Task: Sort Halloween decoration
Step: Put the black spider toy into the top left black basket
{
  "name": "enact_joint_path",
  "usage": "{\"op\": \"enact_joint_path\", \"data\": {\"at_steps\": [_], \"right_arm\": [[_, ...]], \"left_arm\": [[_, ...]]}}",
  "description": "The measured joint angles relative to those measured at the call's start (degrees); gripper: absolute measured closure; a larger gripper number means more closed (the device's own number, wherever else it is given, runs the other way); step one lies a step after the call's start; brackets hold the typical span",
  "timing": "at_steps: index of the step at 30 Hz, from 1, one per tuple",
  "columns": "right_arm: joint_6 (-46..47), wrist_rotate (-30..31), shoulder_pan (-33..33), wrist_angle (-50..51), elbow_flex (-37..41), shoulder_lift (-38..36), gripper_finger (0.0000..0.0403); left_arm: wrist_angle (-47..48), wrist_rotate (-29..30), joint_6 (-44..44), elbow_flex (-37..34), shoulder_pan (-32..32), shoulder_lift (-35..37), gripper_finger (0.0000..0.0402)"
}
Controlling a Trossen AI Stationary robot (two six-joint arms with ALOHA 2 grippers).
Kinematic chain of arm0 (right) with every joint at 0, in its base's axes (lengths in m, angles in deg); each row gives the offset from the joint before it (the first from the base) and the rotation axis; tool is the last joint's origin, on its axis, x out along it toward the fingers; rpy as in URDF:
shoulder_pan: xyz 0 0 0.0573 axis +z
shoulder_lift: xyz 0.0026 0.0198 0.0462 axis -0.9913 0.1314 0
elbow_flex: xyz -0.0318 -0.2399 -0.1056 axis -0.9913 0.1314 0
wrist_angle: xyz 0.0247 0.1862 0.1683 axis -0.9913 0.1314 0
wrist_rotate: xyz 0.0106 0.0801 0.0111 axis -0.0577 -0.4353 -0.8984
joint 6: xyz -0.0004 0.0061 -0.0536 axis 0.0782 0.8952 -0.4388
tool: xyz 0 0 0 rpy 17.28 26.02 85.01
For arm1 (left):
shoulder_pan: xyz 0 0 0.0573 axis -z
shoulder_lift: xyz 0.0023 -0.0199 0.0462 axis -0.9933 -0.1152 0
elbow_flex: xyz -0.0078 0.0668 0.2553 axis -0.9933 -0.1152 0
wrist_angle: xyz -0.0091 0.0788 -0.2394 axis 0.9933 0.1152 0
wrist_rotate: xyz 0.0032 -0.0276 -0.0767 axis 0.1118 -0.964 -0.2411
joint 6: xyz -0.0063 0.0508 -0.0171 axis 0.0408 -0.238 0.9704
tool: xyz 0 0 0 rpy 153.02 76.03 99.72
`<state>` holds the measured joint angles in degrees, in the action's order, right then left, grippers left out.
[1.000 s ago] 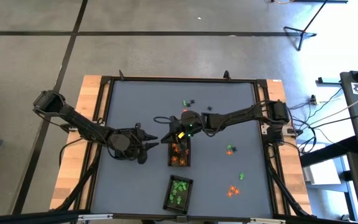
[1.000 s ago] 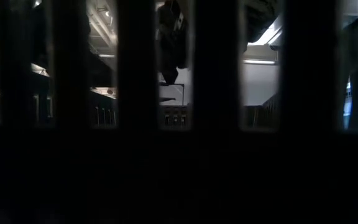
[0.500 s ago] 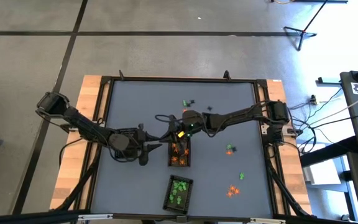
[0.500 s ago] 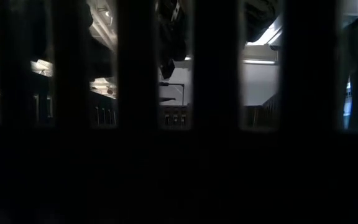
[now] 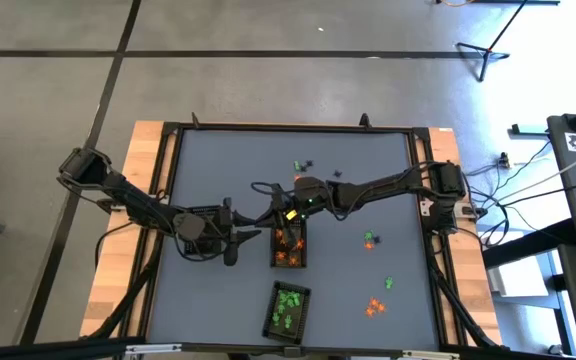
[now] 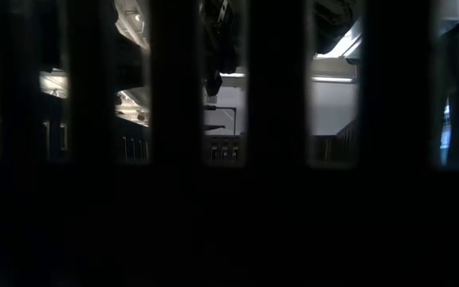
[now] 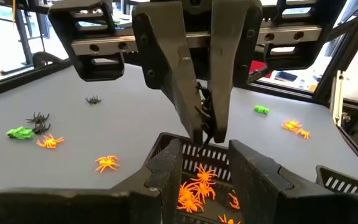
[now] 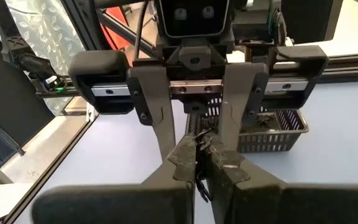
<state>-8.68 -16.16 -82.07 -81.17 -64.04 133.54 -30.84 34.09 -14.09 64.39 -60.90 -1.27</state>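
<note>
My right gripper (image 5: 271, 224) reaches in from the table's right and hangs over the tray of orange trinkets (image 5: 288, 248). It is shut on a tiny black spider (image 7: 205, 121). My left gripper (image 5: 254, 235) lies level at the tray's left end. It is open, and its fingers (image 7: 166, 177) stand on either side of the right fingertips without touching them. Loose orange, green and black trinkets (image 5: 303, 166) lie on the grey tabletop. A tray of green trinkets (image 5: 288, 310) sits near the front edge. A tray of black trinkets (image 8: 272, 127) shows behind the left gripper. My right gripper pinches the black spider (image 8: 199, 179) between its two fingertips (image 7: 194, 115), reaching in nearly level from the table's right. The spider is lifted clear, just above the left end of the orange tray (image 7: 166, 144). Its legs stick out below the tips.
More loose trinkets lie on the table's right half (image 5: 370, 240), (image 5: 388, 283), (image 5: 373, 307), and a few by the far middle (image 7: 39, 121). Dark upright bars fill the low view. Open tabletop lies along the far side and the left front.
My left gripper has risen a little, still at the orange tray's left end and the right gripper's fingertips. My right gripper has kept its place over the tray, still shut on the black spider.
</note>
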Motion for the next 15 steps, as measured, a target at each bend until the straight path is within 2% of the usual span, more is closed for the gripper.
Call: {"op": "enact_joint_path", "data": {"at_steps": [15], "right_arm": [[0.2, 0.0, 0.0, -0.1, 0.0, 0.0, 0.0384]], "left_arm": [[-1.7, 1.3, -0.1, 0.0, -0.1, 0.0, 0.0278]]}}
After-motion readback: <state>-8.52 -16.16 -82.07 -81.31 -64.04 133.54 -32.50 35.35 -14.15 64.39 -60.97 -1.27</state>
